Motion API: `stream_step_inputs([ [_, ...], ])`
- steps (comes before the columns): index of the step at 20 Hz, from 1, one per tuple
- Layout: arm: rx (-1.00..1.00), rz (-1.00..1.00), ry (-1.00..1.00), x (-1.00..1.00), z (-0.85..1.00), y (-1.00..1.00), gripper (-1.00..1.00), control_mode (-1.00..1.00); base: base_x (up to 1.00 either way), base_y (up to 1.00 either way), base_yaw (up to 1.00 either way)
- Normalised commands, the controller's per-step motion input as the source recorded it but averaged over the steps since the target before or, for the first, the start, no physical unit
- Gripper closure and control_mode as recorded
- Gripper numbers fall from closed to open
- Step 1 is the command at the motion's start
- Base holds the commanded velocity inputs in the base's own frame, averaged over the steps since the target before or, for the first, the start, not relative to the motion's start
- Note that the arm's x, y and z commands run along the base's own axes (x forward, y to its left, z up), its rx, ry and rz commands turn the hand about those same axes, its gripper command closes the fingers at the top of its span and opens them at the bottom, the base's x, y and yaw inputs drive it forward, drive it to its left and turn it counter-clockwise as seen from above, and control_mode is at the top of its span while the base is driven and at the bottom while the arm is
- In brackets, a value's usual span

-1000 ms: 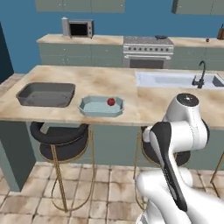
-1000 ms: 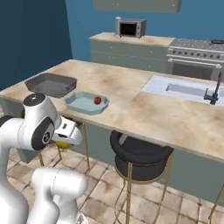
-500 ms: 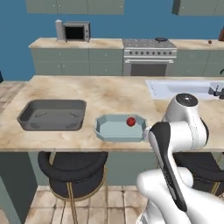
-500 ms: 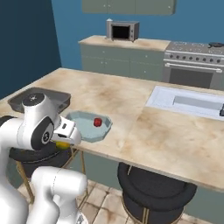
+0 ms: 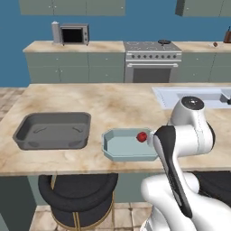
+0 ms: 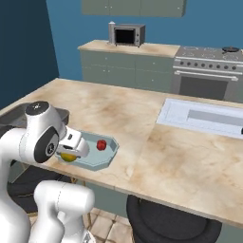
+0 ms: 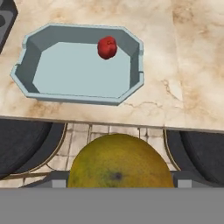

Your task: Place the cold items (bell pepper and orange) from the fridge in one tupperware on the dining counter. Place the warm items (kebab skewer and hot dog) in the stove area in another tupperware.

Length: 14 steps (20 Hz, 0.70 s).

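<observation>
Blue kitchen walls, a stove and a microwave back the marble desk, and the whole outlook has swung over the last second: the base has driven up to the desk, so the pale blue tupperware now sits close ahead of the arm rather than farther off. That is camera travel, not the containers sliding. The dark grey tupperware lies just beside the blue one, apart from it. The red bell pepper already rests inside the blue tub, near its far wall. The gripper has its jaws spread wide around the orange, carrying it just off the desk's near edge, above the stools. Judging by this, the cold pair is nearly together; reaching forward over the blue tub should come next.
</observation>
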Motion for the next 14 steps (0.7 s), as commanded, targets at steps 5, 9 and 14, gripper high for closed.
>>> stream_step_inputs([
  [5, 0.00, -0.03, 0.00, 0.12, -0.01, 0.08, 1.00, -1.00, 0.42, 0.33, -0.13],
  [9, 0.00, -0.15, 0.01, 0.93, -0.03, 0.53, 1.00, -1.00, 0.00, 0.00, 0.00],
  [14, 0.00, -0.19, 0.03, 0.96, -0.19, 0.57, 1.00, -1.00, 0.00, 0.00, 0.00],
])
